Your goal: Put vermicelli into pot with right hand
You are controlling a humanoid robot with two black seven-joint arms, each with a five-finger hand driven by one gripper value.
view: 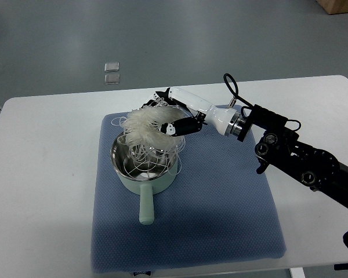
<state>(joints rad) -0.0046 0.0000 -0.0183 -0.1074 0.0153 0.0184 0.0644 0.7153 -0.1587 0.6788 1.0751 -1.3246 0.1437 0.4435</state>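
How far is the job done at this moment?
Partly done: the right hand holds the vermicelli over the pot, and loose strands already hang inside. The main bundle is above the rim, in the hand's grasp. Left: release it into the pot.

The pot (144,168) was shiny metal inside and smooth pale green outside. Under it lay a bumpy blue cloth mat (220,202) — on a smooth white table (40,191). Above it, the vermicelli (146,126) looked thin and wiry.
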